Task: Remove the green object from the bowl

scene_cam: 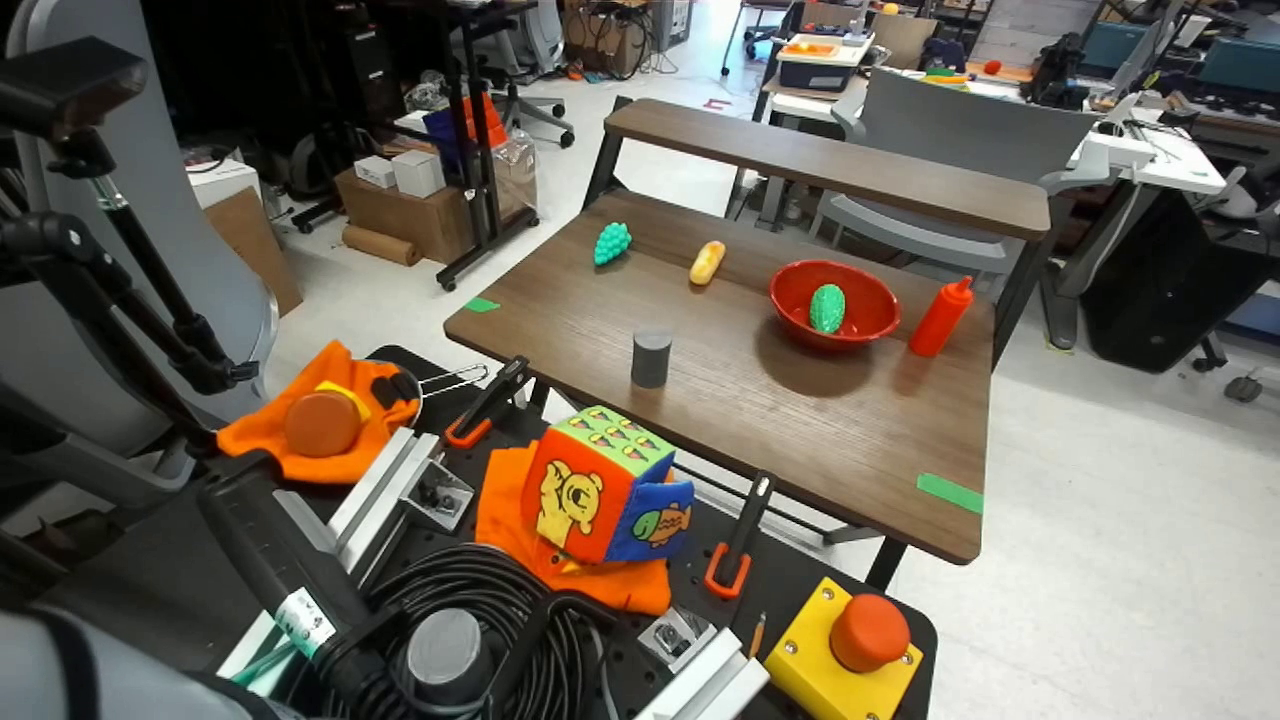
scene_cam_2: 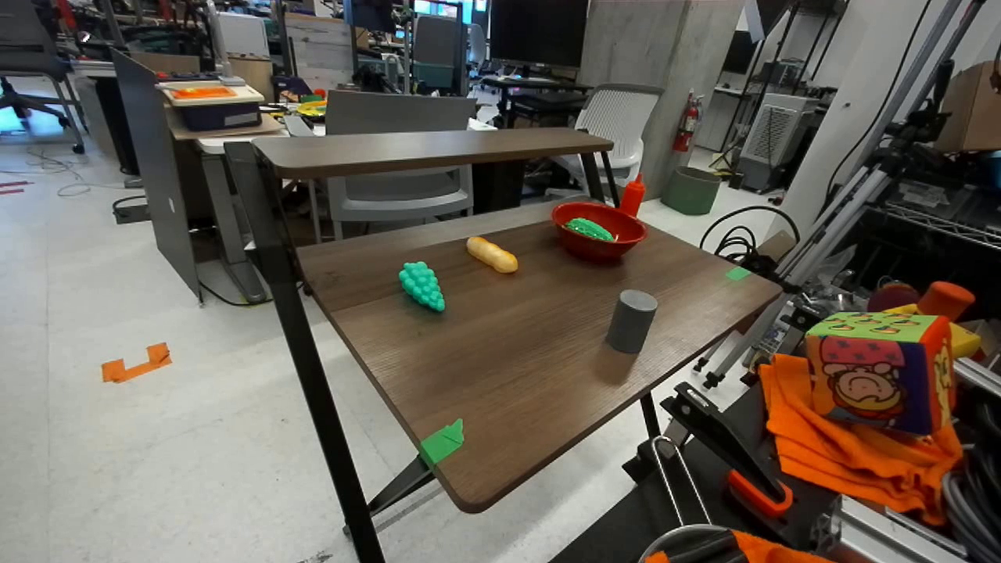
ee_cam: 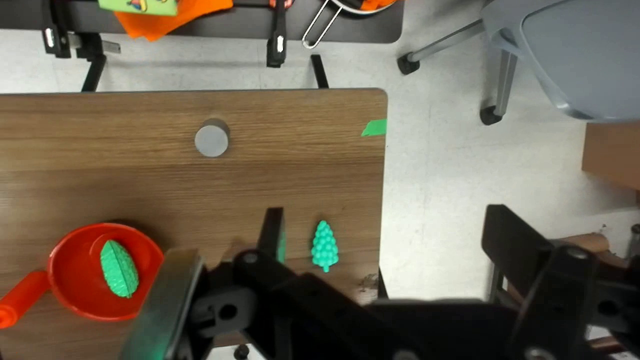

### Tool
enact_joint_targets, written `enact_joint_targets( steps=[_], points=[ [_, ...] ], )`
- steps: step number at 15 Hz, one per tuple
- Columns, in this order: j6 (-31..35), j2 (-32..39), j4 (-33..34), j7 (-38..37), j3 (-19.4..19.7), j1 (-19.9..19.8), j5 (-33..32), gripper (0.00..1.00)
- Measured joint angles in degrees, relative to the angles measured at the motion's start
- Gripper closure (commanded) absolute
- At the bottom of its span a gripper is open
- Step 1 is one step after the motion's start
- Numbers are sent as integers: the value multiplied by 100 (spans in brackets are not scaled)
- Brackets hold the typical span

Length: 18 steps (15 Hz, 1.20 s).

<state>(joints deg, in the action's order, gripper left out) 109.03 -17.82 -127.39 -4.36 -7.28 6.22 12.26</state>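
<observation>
Brown counter [scene_cam: 730, 340] in a cluttered room [scene_cam: 1110, 540], raised shelf [scene_cam: 830, 165] along one long edge.
A green lump [scene_cam: 827, 308] lies in a red bowl [scene_cam: 870, 300] near a shelf-side corner, a red bottle [scene_cam: 941, 318] beside it; grey cylinder [scene_cam: 651, 358] toward the opposite long edge. In the wrist view the tool [ee_cam: 387, 227], fingers [ee_cam: 512, 247] spread wide and empty, hides part of the counter; the bottle is partly cut off.

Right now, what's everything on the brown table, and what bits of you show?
Glossy round bowl: one, red, on the table
Oval textured lump: one, green, inside the bowl
Squeeze bottle: one, red, upright beside the bowl
Bumpy grape-like bunch: one, teal, near a table end
Rounded bread-like stick: one, yellow, between bowl and bunch
Upright cylinder: one, grey, near an edge
Flat tape marks: two, green, near corners
Two-fingered tool: one, black, open, wrist view
</observation>
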Motion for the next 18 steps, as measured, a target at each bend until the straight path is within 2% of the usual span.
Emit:
enact_joint_targets(
  steps=[3, 6, 12, 15, 18],
  points=[
    [288, 805, 462, 167, 236, -276, -388, 0],
    [304, 1735, 1168, 200, 460, -511, -826, 0],
    [317, 3429, 2436, 368, 770, -657, -1714, 0],
    [493, 3988, 2742, 615, 821, -666, -1836, 0],
    [947, 4354, 2803, 753, 852, -683, -1889, 0]
  ],
)
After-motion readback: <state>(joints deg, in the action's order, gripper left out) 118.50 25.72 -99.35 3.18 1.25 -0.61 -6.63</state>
